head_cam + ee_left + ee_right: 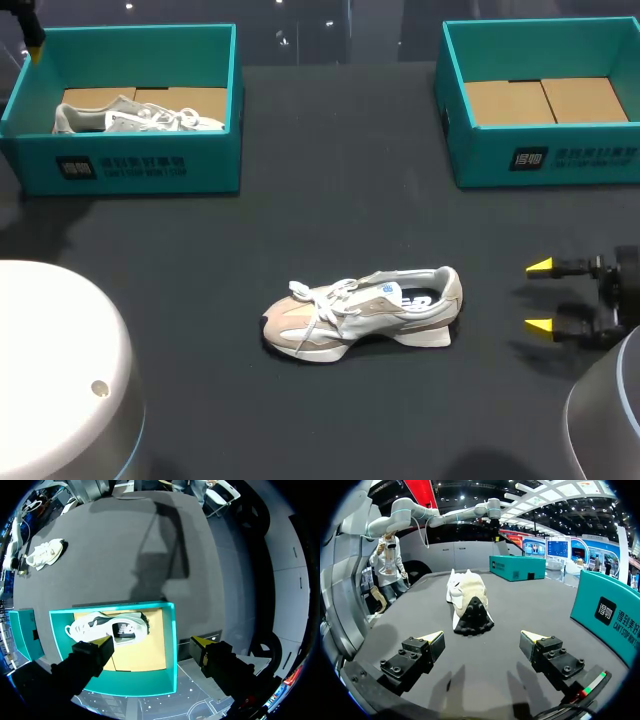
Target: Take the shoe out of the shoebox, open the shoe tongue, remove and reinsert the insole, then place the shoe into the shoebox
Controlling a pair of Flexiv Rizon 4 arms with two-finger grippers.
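Observation:
A beige and white sneaker (365, 312) stands upright on the black table's middle, toe to the left. In the right wrist view this sneaker (467, 597) is straight ahead, heel end towards me. My right gripper (540, 296) stands open a little to the right of the heel, nothing between its fingers (431, 641). My left gripper (152, 642) hangs open high above the left teal shoebox (170, 645). In that box lies a grey and white shoe (107, 627), also seen from the head view (135, 118).
A second teal shoebox (545, 100) stands at the back right, holding only brown cardboard; its wall (612, 615) rises beside my right gripper. Bare black tabletop (330, 200) lies between the boxes and the sneaker.

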